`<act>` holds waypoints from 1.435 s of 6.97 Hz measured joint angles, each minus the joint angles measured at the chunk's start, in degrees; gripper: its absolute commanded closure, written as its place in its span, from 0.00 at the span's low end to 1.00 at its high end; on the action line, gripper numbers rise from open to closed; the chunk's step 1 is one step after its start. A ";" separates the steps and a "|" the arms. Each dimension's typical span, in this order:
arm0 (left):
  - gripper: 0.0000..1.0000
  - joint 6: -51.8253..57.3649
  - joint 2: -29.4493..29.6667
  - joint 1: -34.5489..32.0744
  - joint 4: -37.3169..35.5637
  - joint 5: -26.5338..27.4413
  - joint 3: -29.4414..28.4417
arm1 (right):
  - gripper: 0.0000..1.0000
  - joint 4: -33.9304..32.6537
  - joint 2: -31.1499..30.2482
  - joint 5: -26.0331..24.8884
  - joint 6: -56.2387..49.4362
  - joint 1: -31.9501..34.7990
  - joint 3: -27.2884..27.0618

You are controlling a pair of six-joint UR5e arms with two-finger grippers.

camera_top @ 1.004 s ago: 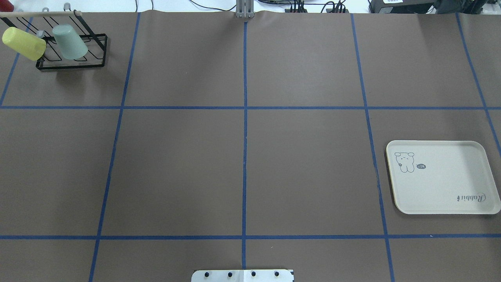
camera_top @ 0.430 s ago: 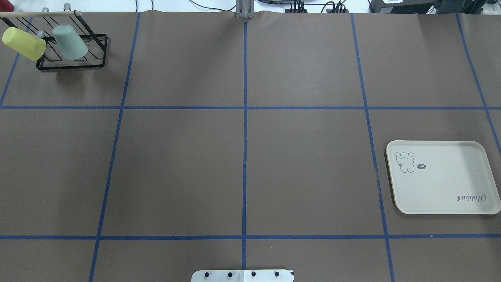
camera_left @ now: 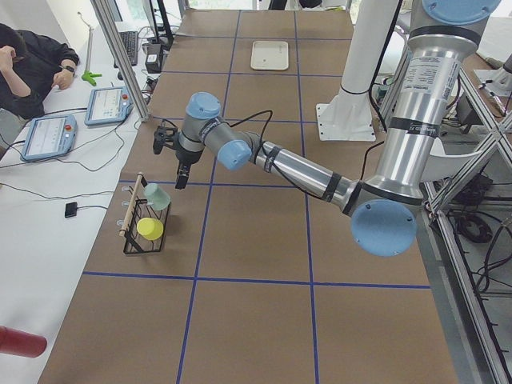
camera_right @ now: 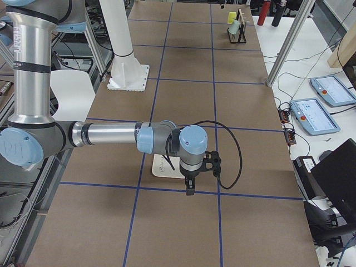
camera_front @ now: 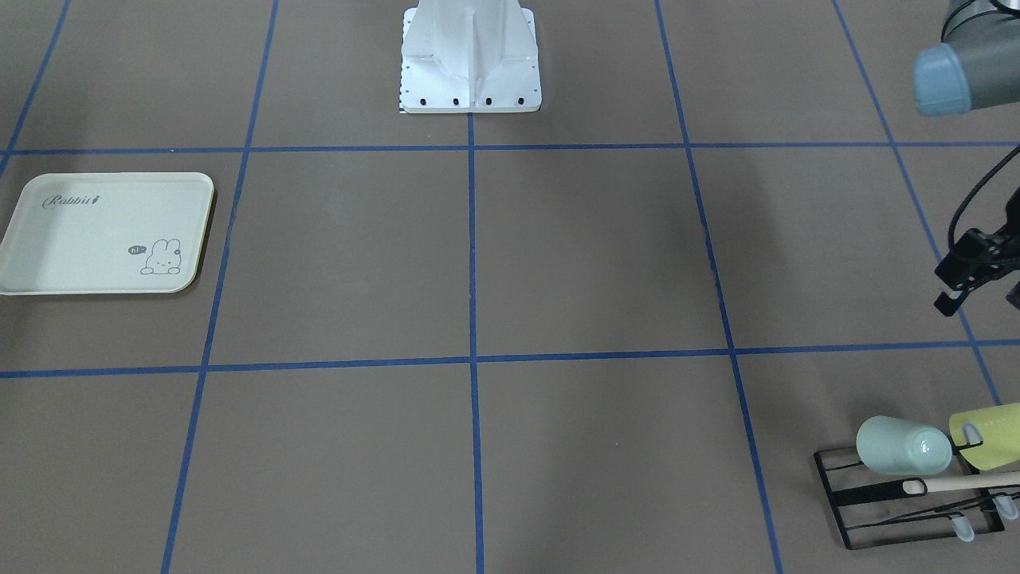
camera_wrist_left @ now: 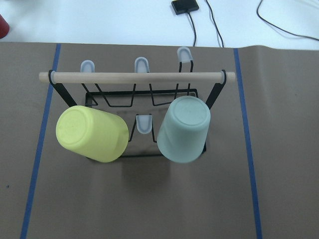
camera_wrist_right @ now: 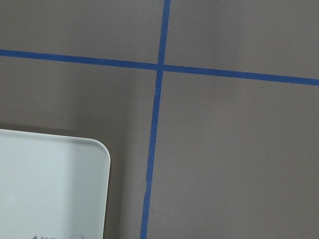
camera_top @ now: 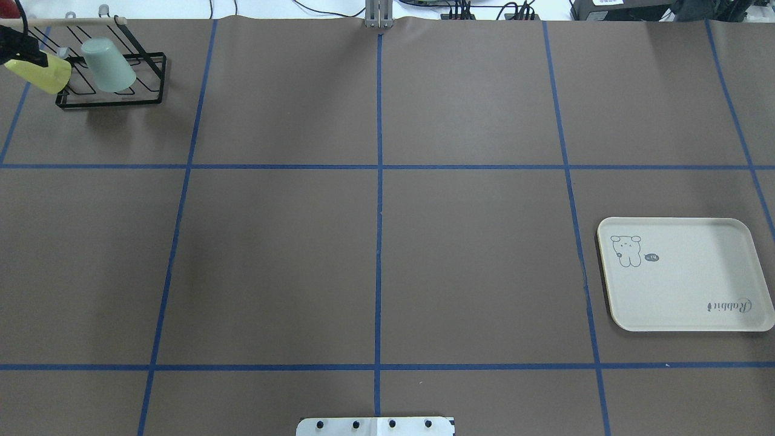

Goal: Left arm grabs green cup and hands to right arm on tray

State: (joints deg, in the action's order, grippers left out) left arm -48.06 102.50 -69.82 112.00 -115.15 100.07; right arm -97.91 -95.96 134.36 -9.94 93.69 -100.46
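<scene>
The pale mint green cup (camera_top: 109,65) hangs mouth-down on a black wire rack (camera_top: 145,100) at the far left of the table; it also shows in the left wrist view (camera_wrist_left: 183,129) and front view (camera_front: 900,446). My left gripper (camera_front: 978,279) hovers above and just short of the rack, cut off by the frame edge; it is open. My right gripper (camera_right: 189,186) hangs over the table by the cream tray (camera_top: 684,290); it is open. The tray's corner shows in the right wrist view (camera_wrist_right: 50,189).
A yellow-green cup (camera_top: 42,72) hangs on the rack left of the green cup, also in the left wrist view (camera_wrist_left: 92,133). A wooden bar (camera_wrist_left: 134,77) tops the rack. The robot's white base (camera_front: 470,56) stands mid-table at the near edge. Blue tape lines grid the brown table.
My left gripper has come into the overhead view's top-left corner, over part of the yellow-green cup. The cups, rack and tray have not moved.
</scene>
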 measured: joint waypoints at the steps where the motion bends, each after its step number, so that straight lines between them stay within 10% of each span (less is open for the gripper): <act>1: 0.00 -3.39 0.10 2.24 0.91 4.64 -0.15 | 0.00 0.00 -0.01 -0.03 0.01 0.00 0.00; 6: 0.00 -11.00 2.84 11.08 10.51 27.11 -6.95 | 0.00 0.00 -0.01 -0.05 0.02 -0.02 0.00; 10: 0.00 -11.25 6.53 11.79 20.99 31.03 -18.84 | 0.00 0.00 0.06 -0.14 0.23 -0.15 0.00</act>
State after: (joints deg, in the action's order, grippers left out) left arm -59.30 109.03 -58.03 132.99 -84.12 81.23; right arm -97.91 -95.90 134.21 -9.71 93.54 -100.46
